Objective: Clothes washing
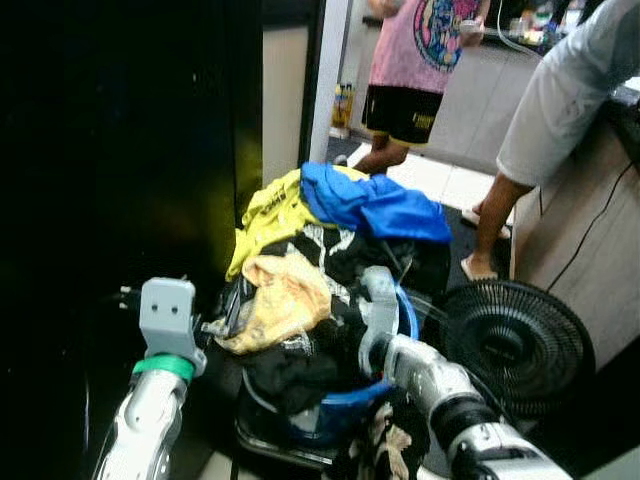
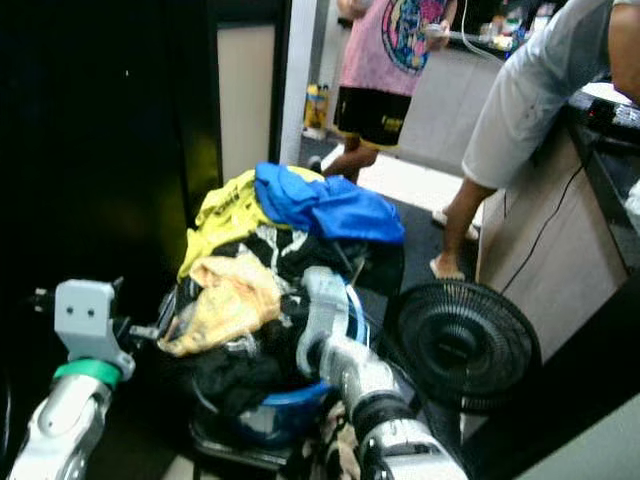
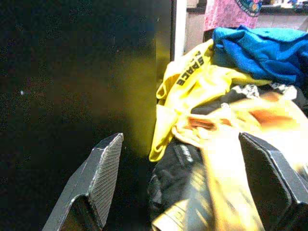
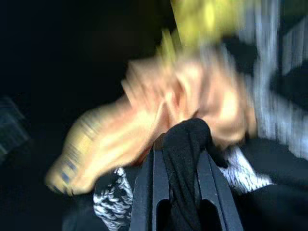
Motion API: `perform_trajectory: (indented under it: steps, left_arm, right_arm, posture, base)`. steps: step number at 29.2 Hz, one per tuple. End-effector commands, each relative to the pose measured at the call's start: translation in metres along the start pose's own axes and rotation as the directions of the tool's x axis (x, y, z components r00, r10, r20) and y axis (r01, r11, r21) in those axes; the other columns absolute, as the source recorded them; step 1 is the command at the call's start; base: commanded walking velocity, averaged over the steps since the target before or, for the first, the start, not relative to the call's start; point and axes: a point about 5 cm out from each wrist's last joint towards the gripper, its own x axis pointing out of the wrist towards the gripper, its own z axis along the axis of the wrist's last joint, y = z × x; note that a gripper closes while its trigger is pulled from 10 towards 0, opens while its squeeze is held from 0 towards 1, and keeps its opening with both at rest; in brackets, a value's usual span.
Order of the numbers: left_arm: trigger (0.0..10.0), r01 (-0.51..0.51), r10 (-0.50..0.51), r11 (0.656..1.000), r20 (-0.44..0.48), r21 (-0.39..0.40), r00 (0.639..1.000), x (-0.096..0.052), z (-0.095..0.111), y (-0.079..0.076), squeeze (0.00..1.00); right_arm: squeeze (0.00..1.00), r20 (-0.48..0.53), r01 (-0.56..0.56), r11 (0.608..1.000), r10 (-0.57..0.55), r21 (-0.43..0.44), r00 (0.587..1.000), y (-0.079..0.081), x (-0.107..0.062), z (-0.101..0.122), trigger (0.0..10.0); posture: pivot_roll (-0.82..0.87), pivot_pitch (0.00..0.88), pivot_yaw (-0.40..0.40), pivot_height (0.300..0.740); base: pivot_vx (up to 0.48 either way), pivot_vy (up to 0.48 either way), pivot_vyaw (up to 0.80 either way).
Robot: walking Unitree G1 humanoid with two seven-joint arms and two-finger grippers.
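The right hand point(image 4: 180, 159) pinches a soft black cloth point(image 4: 185, 139) from the heaped blue plastic laundry basket point(image 1: 345, 400). The left hand point(image 3: 192, 187) is spread wide beside the pile. Clothes are light and floppy, so grab a thick bunch.

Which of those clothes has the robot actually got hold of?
The black garment: the right gripper is shut on a fold of it. The yellow shirt, blue shirt and pale orange cloth lie loose.

I am seeing a bright blue garment point(image 1: 375, 205) topping the pile, a yellow shirt point(image 1: 272, 215) with black lettering beside it, and a pale orange cloth point(image 1: 285, 298) below. My right claw point(image 4: 179, 144) is pinching black fabric point(image 4: 185, 139). A black-and-white patterned piece point(image 4: 113, 204) is showing beneath. The basket rim point(image 1: 345, 398) is blue; the fan point(image 1: 515, 340) is black.
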Motion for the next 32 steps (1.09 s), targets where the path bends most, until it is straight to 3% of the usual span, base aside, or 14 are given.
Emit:
perform_trajectory:
  steps: [1, 4, 11, 15, 19, 22, 23, 24, 25, 26, 28, 29, 31, 32]
  left_arm:
    - [10.0, -0.005, 0.005, 1.0, -0.005, -0.01, 1.0, 0.001, -0.003, -0.001, 0.0]
    - [10.0, -0.004, 0.004, 1.0, 0.004, -0.013, 1.0, 0.004, -0.002, -0.003, 0.0]
    - [10.0, -0.009, 0.009, 1.0, 0.013, -0.012, 1.0, 0.005, -0.001, -0.001, 0.0]
    - [10.0, -0.022, 0.022, 1.0, 0.022, -0.011, 1.0, 0.004, 0.0, 0.004, 0.0]
    - [10.0, -0.024, 0.024, 1.0, 0.025, -0.01, 0.999, 0.004, 0.001, 0.005, 0.0]
    - [10.0, -0.034, 0.035, 0.999, 0.029, -0.016, 0.999, 0.004, 0.001, 0.006, 0.0]
    - [10.0, -0.034, 0.035, 0.999, 0.029, -0.016, 0.999, 0.004, 0.001, 0.006, 0.0]
    - [10.0, -0.037, 0.038, 0.999, 0.031, -0.019, 0.999, 0.004, 0.001, 0.007, 0.0]
    - [10.0, -0.037, 0.038, 0.999, 0.031, -0.019, 0.999, 0.004, 0.001, 0.007, 0.0]
    - [10.0, -0.039, 0.04, 0.999, 0.033, -0.023, 0.999, 0.005, 0.001, 0.006, 0.0]
    - [10.0, -0.039, 0.04, 0.999, 0.034, -0.027, 0.999, 0.005, 0.0, 0.005, 0.0]
    - [10.0, -0.039, 0.04, 0.999, 0.034, -0.027, 0.999, 0.005, 0.0, 0.005, 0.0]
    - [10.0, -0.033, 0.034, 0.999, 0.03, -0.035, 0.999, 0.007, 0.0, 0.003, 0.0]
    - [10.0, -0.033, 0.034, 0.999, 0.03, -0.035, 0.999, 0.007, 0.0, 0.003, 0.0]
  right_arm:
    - [0.0, 0.171, -0.059, 0.998, 0.063, -0.028, 0.983, 0.015, 0.006, 0.04, 0.0]
    - [0.0, 0.3, -0.085, 0.994, 0.102, -0.068, 0.948, 0.029, 0.008, 0.081, 0.0]
    - [0.0, 0.415, -0.13, 0.987, 0.158, -0.096, 0.896, 0.044, 0.004, 0.118, 0.0]
    - [0.0, 0.545, -0.245, 0.957, 0.291, -0.157, 0.786, 0.075, -0.011, 0.169, 0.0]
    - [0.0, 0.572, -0.261, 0.947, 0.321, -0.188, 0.755, 0.085, -0.016, 0.182, 0.0]
    - [0.0, 0.66, -0.268, 0.928, 0.371, -0.257, 0.653, 0.106, -0.031, 0.219, 0.0]
    - [0.0, 0.66, -0.268, 0.928, 0.371, -0.257, 0.653, 0.106, -0.031, 0.219, 0.0]
    - [0.0, 0.75, -0.26, 0.924, 0.38, -0.281, 0.542, 0.117, -0.048, 0.249, 0.0]
    - [0.0, 0.75, -0.26, 0.924, 0.38, -0.281, 0.542, 0.117, -0.048, 0.249, 0.0]
    - [0.0, 0.814, -0.244, 0.923, 0.379, -0.297, 0.441, 0.123, -0.066, 0.273, 0.0]
    - [0.0, 0.835, -0.204, 0.927, 0.372, -0.314, 0.405, 0.122, -0.077, 0.284, 0.0]
    - [0.0, 0.835, -0.204, 0.927, 0.372, -0.314, 0.405, 0.122, -0.077, 0.284, 0.0]
    - [0.0, 0.79, -0.091, 0.952, 0.295, -0.293, 0.538, 0.099, -0.067, 0.264, 0.0]
    - [0.0, 0.79, -0.091, 0.952, 0.295, -0.293, 0.538, 0.099, -0.067, 0.264, 0.0]
  posture:
    - [0.11, 0.003, -0.017, 0.74]
    - [0.11, 0.0, -0.02, 0.74]
    - [0.11, 0.0, -0.023, 0.74]
    - [0.11, 0.0, -0.023, 0.74]
    - [0.11, 0.0, -0.023, 0.74]
    - [0.1, 0.0, -0.019, 0.74]
    - [0.1, 0.0, -0.019, 0.74]
    - [0.1, 0.0, -0.017, 0.74]
    - [0.1, 0.0, -0.017, 0.74]
    - [0.1, 0.0, -0.016, 0.74]
    - [0.09, 0.0, -0.011, 0.74]
    - [0.09, 0.0, -0.011, 0.74]
    - [0.09, 0.0, -0.009, 0.74]
    - [0.09, 0.0, -0.009, 0.74]
  base:
    - [0.0, 0.0, 0.0]
    - [0.0, 0.0, 0.0]
    - [0.0, 0.0, 0.0]
    - [0.0, 0.0, 0.0]
    - [0.0, 0.0, 0.0]
    - [0.0, 0.0, 0.0]
    - [0.0, 0.0, 0.0]
    - [0.0, 0.0, 0.0]
    - [0.0, 0.0, 0.0]
    - [0.0, 0.0, 0.0]
    - [0.0, 0.0, 0.0]
    - [0.0, 0.0, 0.0]
    - [0.0, 0.0, 0.0]
    - [0.0, 0.0, 0.0]
